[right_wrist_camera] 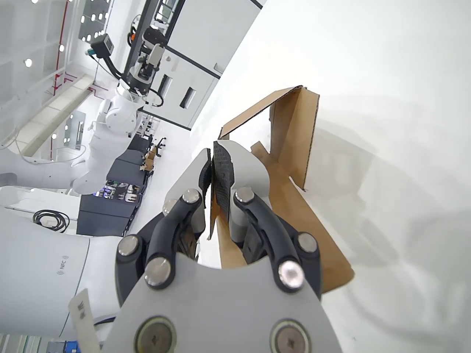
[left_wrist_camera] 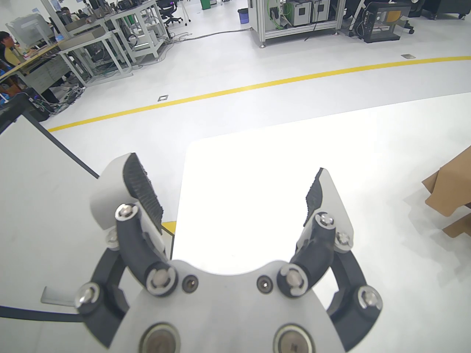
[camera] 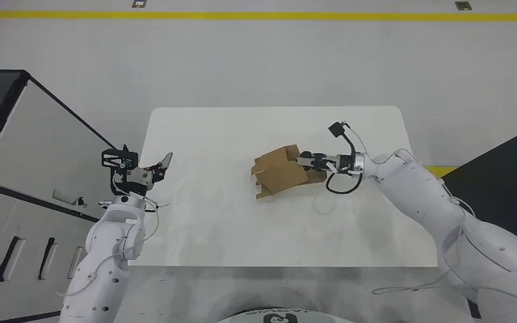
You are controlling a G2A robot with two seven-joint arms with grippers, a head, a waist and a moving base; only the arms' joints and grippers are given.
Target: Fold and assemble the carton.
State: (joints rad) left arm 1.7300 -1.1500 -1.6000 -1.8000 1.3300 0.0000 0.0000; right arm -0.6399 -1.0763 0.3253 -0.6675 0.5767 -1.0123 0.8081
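At the left edge of the worktop, the left pincer is held wide open, gripping nothing. Near the middle, the carton is seen half-raised, one panel clamped by the closed right pincer. Folding is judged barely begun, with the flaps not yet closed.

White table w/ 1 brown carton near centre.
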